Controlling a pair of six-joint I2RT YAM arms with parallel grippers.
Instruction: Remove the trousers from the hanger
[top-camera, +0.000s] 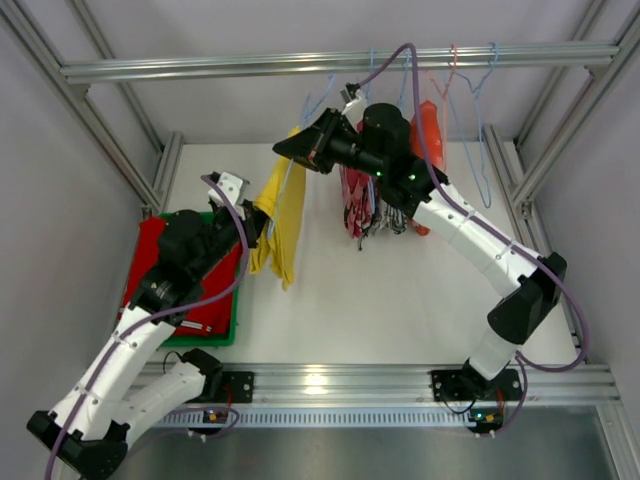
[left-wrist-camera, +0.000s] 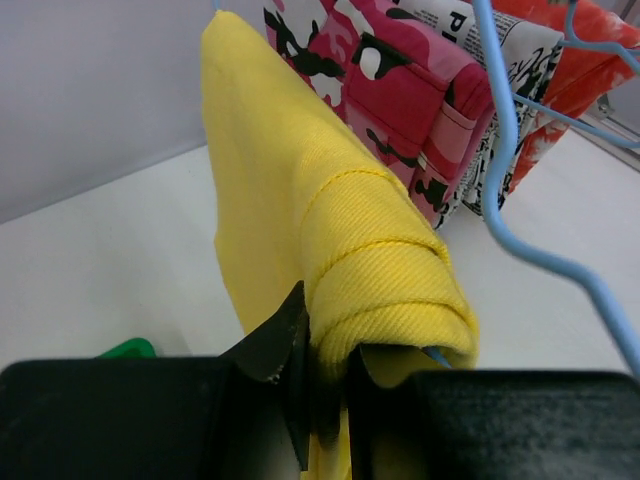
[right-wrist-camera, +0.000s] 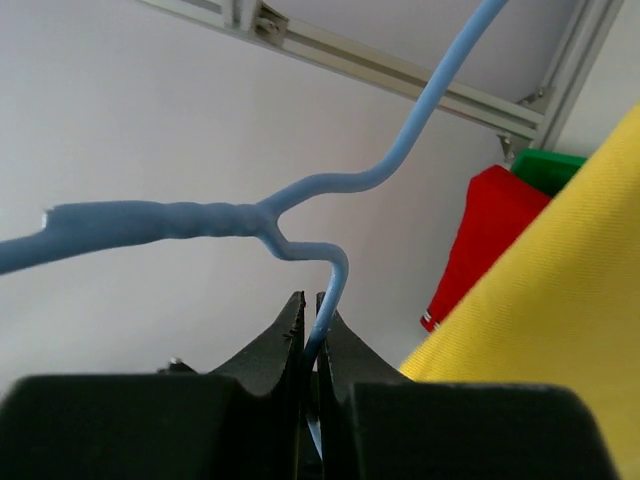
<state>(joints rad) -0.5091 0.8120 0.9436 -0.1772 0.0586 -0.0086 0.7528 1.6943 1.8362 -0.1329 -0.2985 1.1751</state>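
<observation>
The yellow trousers (top-camera: 290, 225) hang over a light blue wire hanger (left-wrist-camera: 508, 190) below the top rail. My left gripper (left-wrist-camera: 328, 385) is shut on a thick fold of the yellow trousers (left-wrist-camera: 340, 240) about halfway down; in the top view the left gripper (top-camera: 260, 218) sits at the cloth's left side. My right gripper (right-wrist-camera: 312, 330) is shut on the thin wire of the hanger (right-wrist-camera: 330, 190), just under its twisted neck. In the top view the right gripper (top-camera: 285, 150) is above the yellow cloth. The red trousers (top-camera: 148, 250) lie in a green tray (top-camera: 205, 335) at the left.
More garments hang to the right: pink camouflage trousers (top-camera: 357, 200), a black-and-white printed piece (left-wrist-camera: 500, 60) and an orange one (top-camera: 428, 130). Bare blue and red hangers (top-camera: 480, 120) hang from the aluminium rail (top-camera: 300, 65). Frame posts stand at both sides.
</observation>
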